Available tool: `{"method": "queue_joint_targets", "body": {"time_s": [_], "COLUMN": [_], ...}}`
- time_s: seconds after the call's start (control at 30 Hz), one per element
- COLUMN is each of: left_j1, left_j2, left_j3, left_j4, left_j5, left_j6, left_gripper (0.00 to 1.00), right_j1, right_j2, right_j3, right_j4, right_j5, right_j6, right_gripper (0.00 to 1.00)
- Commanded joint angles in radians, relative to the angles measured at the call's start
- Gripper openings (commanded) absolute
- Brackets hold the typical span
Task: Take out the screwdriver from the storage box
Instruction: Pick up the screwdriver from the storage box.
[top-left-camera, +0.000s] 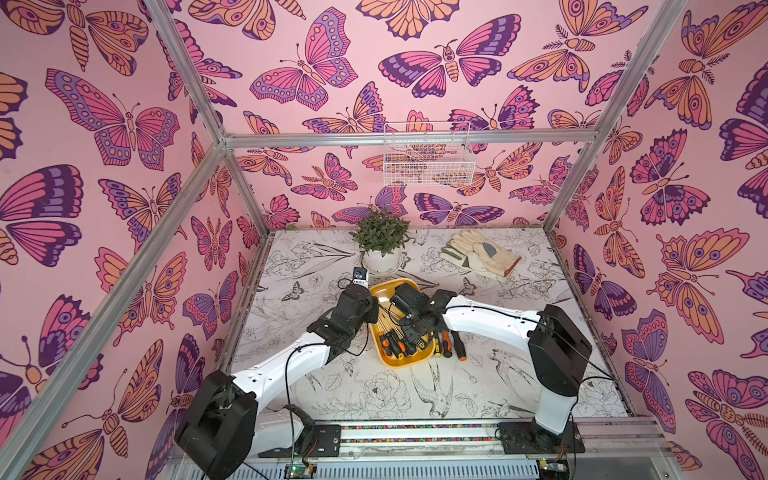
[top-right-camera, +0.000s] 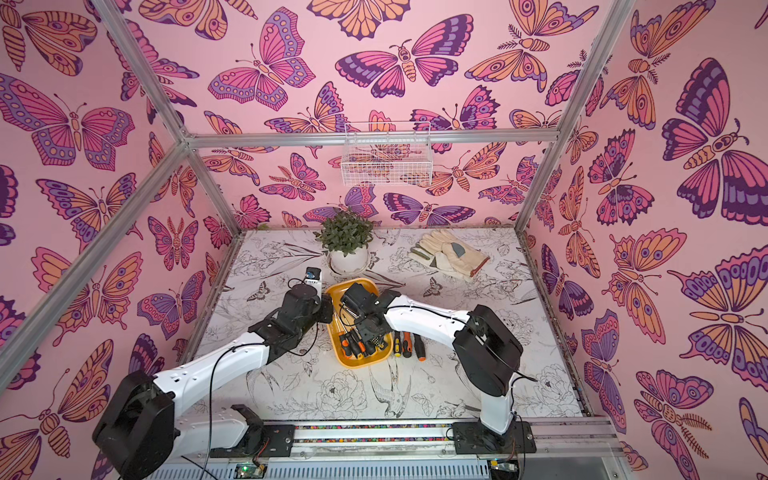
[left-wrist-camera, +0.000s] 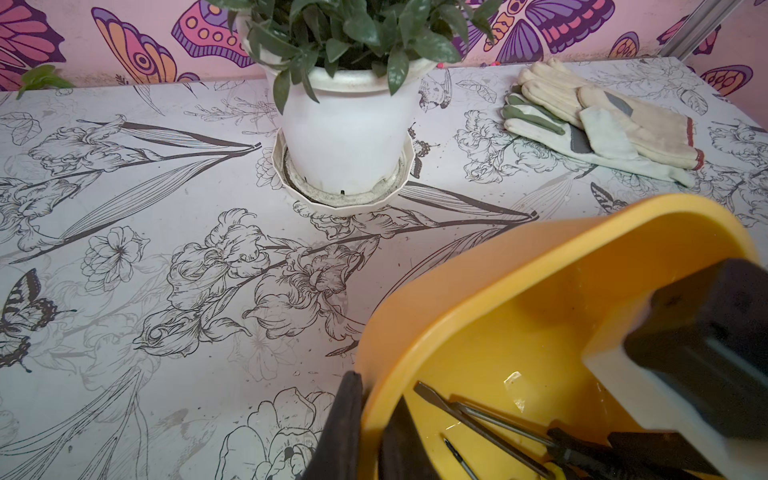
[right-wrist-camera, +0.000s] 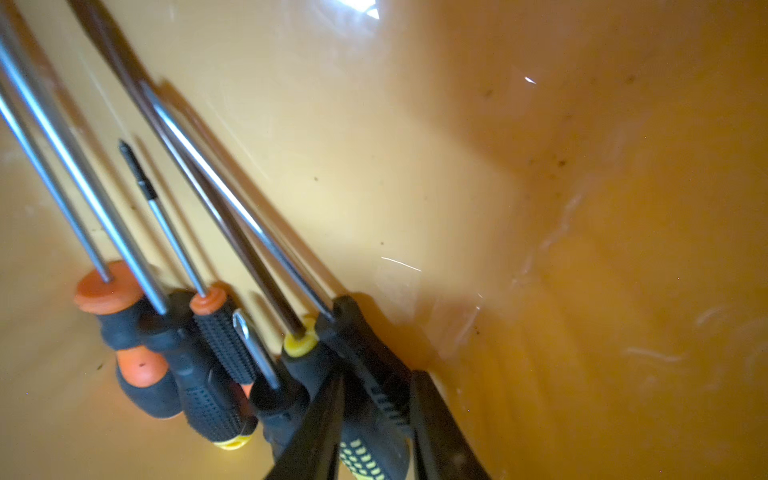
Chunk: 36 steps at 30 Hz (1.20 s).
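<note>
Screwdriver (right-wrist-camera: 353, 328) clamped in right tool (right-wrist-camera: 378, 376).

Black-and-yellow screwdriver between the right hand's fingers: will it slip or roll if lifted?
Probably grips well: the screwdriver handle looks ribbed and rubbery. Likely stiff, given its steel shaft. Round handle may roll outside the storage box.

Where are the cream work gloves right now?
In both top views the cream fabric work gloves lie near the far edge of the table, right of the white potted plant and beyond the yellow plastic storage box.
</note>
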Motion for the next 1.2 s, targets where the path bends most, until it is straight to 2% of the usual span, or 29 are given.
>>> {"method": "queue_joint_targets", "body": {"time_s": [0.0, 0.53, 0.77, 1.17], "left_j1": [-0.001, 0.000, 0.000, 0.000], "left_j2": [-0.007, -0.004, -0.004, -0.004], "left_j3": [-0.026, -0.025, -0.025, -0.028], "left_j4": [-0.035, -0.035, -0.035, -0.034], "left_j5": [0.020, 0.026, 0.028, 0.028], "left_j6": [0.021, 0.018, 0.019, 0.016], "left_gripper": [0.00, 0.00, 0.00, 0.00], "right_j1": [-0.009, -0.010, -0.010, -0.010], "right_j2": [0.050, 0.120, 0.131, 0.095], "right_j3": [0.012, 0.060, 0.067, 0.034], "right_j4": [-0.025, -0.035, -0.020, 0.022], "right_j5": [0.037, 0.082, 0.057, 0.028], "right_j6": [-0.015, -0.039, -0.037, -0.033], "right_gripper": [0.32, 0.32, 0.31, 0.20]}}
